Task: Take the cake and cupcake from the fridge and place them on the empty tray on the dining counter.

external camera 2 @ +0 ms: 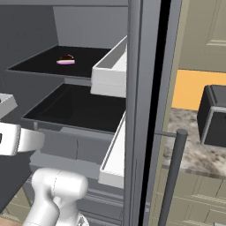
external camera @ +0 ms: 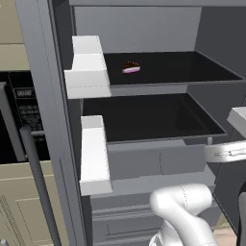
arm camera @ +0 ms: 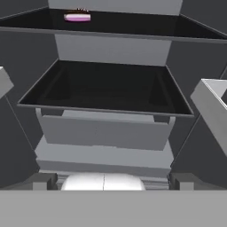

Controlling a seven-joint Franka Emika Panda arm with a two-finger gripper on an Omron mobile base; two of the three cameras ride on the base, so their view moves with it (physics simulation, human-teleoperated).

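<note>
One cake (external camera: 131, 67) sits about midway back on the fridge's (external camera: 144, 29) upper shelf; my tool (arm camera: 113, 181) gapes wide and empty, ready to reach.

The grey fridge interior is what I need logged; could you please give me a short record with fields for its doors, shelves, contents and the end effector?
fridge: tall grey cabinet, doors open
upper shelf: black, holds the cake
cake: small wedge slice, dark brown top over pink and white layer, left of the shelf's middle
lower shelf: black, nothing visible on it
door bins: white, on the open doors
end effector: open, facing the lower shelf, holding nothing, low and apart from the cake
</note>
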